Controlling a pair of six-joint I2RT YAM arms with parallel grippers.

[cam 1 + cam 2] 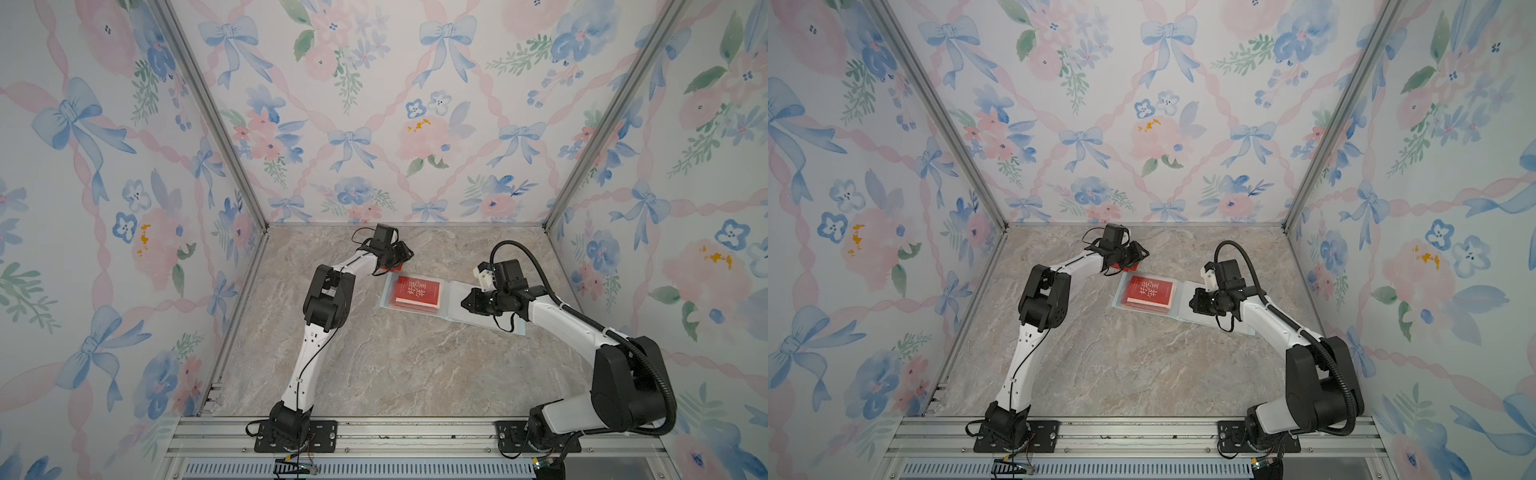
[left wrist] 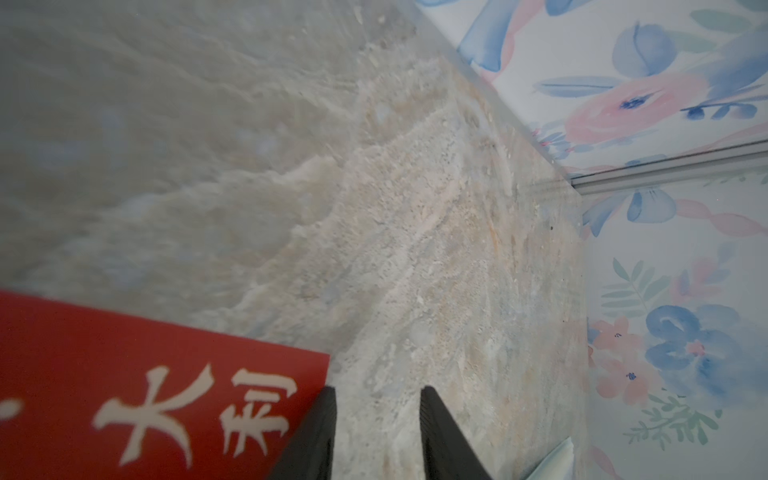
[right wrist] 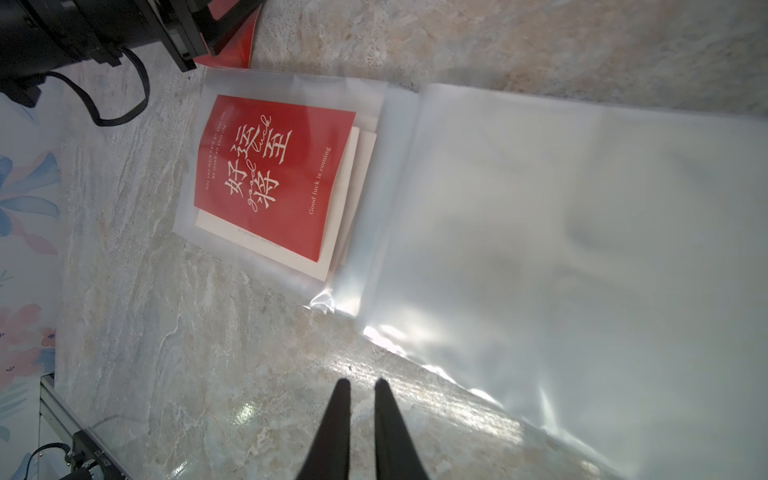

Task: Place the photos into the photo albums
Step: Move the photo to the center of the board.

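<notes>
One open clear-sleeved album [image 3: 540, 208], 1 o'clock of bench [image 1: 374, 353] centre, bears at least three stacked photos [image 3: 274, 174] (topmost red, white characters). A fourth red photo [image 2: 124, 374] lies at 11 o'clock beside the released left claw [image 2: 378, 390]. The right claw [image 3: 361, 382] is clenched, empty.

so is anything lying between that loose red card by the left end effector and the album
nothing visible. the red card sits right by the album's corner, with the left end effector beside it, jaws apart.
</notes>
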